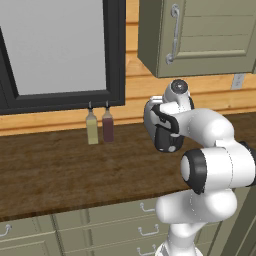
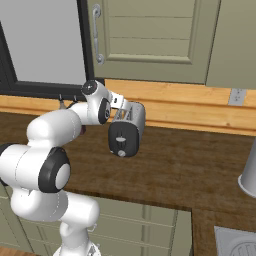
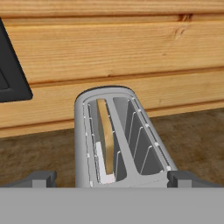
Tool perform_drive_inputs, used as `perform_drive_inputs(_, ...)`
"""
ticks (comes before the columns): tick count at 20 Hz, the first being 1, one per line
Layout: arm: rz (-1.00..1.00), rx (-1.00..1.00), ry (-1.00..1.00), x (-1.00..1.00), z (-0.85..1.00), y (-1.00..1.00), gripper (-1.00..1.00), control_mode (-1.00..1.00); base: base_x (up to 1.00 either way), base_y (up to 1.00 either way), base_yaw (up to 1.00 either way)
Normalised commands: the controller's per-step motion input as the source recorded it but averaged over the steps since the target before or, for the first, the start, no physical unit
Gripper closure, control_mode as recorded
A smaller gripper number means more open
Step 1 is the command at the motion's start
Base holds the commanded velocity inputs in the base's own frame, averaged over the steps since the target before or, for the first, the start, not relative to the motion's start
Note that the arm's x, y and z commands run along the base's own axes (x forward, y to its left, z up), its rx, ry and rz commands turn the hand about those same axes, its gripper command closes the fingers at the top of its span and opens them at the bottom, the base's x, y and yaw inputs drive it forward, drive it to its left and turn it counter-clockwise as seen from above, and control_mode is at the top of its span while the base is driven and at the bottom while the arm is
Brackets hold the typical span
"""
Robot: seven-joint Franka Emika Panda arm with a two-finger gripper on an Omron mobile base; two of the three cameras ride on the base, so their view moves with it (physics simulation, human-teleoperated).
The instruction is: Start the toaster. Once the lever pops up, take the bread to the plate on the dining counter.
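The pincer (image 3: 112, 179) stood spread wide, its tips either side of the toaster (image 3: 118, 140) just ahead, bread (image 3: 106, 131) upright in one slot.

A silver-grey toaster (image 2: 128, 127) with a black end panel is seen on the dark brown wood-grained counter (image 2: 200, 170); behind the toaster, honey-coloured plank wall (image 3: 113, 48); within it, pale tan bread (image 3: 106, 131).

A kitchen; wood counter (image 1: 60, 170), drawers (image 1: 115, 227), wall cabinet (image 1: 200, 35), toaster (image 2: 127, 129).
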Motion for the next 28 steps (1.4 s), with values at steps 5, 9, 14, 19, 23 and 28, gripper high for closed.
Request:
perform_drive_inputs(5,0.00,0.00,0.00,0.00,0.00,0.00,-1.00,-1.00,0.00,0.00,0.00)
perform_drive_inputs(9,0.00,0.00,0.00,0.00,0.00,0.00,-1.00,-1.00,0.00,0.00,0.00)
perform_drive_inputs(14,0.00,0.00,0.00,0.00,0.00,0.00,-1.00,-1.00,0.00,0.00,0.00)
perform_drive_inputs(19,0.00,0.00,0.00,0.00,0.00,0.00,-1.00,-1.00,0.00,0.00,0.00)
perform_drive_inputs(23,0.00,0.00,0.00,0.00,0.00,0.00,-1.00,-1.00,0.00,0.00,0.00)
perform_drive_inputs(28,0.00,0.00,0.00,0.00,0.00,0.00,-1.00,-1.00,0.00,0.00,0.00)
